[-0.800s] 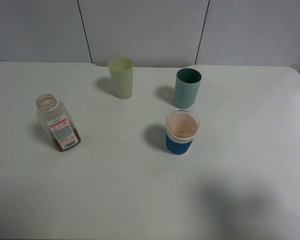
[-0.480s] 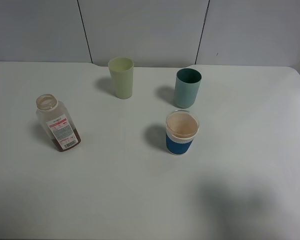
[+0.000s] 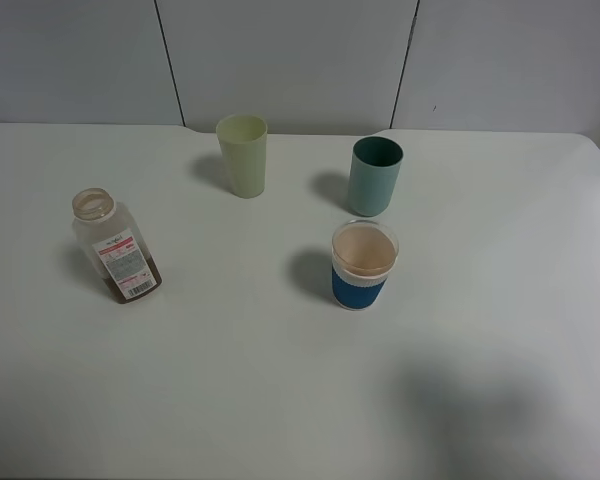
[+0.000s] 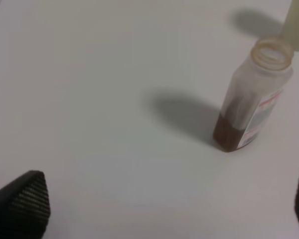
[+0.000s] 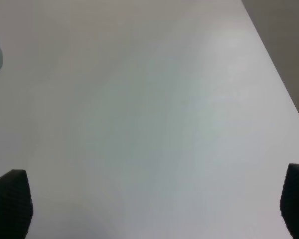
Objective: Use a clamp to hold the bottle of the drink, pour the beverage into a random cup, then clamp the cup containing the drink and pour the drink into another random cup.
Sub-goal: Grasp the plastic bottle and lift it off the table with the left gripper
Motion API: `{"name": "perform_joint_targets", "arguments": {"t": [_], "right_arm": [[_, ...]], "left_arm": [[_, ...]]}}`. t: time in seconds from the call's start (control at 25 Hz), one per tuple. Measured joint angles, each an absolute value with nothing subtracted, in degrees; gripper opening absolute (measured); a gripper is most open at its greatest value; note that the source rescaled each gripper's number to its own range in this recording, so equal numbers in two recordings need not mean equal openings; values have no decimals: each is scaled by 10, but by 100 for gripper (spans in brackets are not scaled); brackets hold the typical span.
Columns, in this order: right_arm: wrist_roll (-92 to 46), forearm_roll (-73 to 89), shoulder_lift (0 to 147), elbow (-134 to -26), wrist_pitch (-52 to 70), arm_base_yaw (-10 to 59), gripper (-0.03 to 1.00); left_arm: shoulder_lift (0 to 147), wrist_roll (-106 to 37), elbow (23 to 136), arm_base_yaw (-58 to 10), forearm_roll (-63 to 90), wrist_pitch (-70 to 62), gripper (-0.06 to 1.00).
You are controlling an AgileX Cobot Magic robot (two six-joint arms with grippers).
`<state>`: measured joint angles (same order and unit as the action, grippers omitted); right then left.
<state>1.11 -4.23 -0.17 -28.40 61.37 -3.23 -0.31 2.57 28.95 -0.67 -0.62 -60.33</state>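
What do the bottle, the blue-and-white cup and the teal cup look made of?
Bottle: clear plastic, probably; see-through walls show brown liquid, with a printed paper-like label. Blue-and-white cup: likely paper; matte, ribbed white band. Teal cup: seemingly plastic; smooth, uniform colour.

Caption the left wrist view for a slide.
Open left pincer above the white table, uncapped bottle with a little brown drink ahead, pale cup beyond.

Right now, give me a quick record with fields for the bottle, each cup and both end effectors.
bottle: standing, uncapped, brown drink low inside
blue-and-white cup: upright, inside looks empty
teal cup: upright, just behind the blue-and-white cup, apart
yellow-green cup: upright, farthest back
left end effector: open, holding nothing, bottle ahead
right end effector: open, holding nothing, over bare table
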Motion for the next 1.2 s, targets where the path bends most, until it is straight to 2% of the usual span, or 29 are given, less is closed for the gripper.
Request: {"name": "perform_joint_targets", "arguments": {"t": [0.28,0.84,1.2], "right_arm": [[11,-42,-2,-284,614,-32,100],[11,-42,-2,-284,614,-32,100],[11,-42,-2,-284,614,-32,100]], "left_arm": [[80,6,320,-7,-8,-584,100],[365,-156,391,-8,-4,-584,100],[529,-179,391,-108,14,-585,100]]}}
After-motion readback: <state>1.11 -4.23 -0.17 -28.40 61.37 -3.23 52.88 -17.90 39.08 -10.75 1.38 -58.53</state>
